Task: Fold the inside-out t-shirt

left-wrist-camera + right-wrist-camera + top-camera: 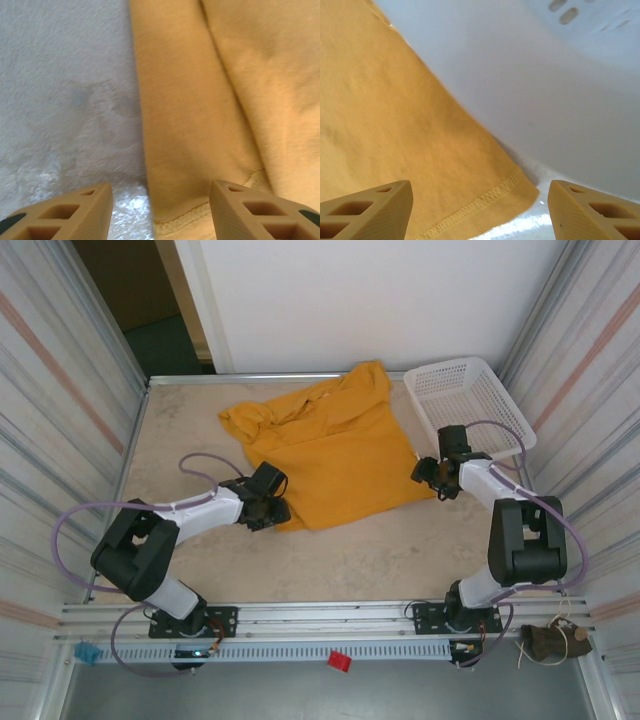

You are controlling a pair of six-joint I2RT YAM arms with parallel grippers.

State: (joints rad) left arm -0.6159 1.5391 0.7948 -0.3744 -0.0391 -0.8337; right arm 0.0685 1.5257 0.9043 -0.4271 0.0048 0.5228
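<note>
Two pincers hang open low over the desk, neither gripping: the left pincer straddles the near-left hem corner of the inside-out t-shirt, the right pincer its near-right corner. The shirt spreads from mid-desk to the far edge. At the far-right corner sits a white basket, the shirt just outside it.

Bright, even, soft light from overhead; shadows are faint. The top view is sharp. Both wrist views are softer: the white basket is blurred, the t-shirt hem is crisp, and glare spots the table.
</note>
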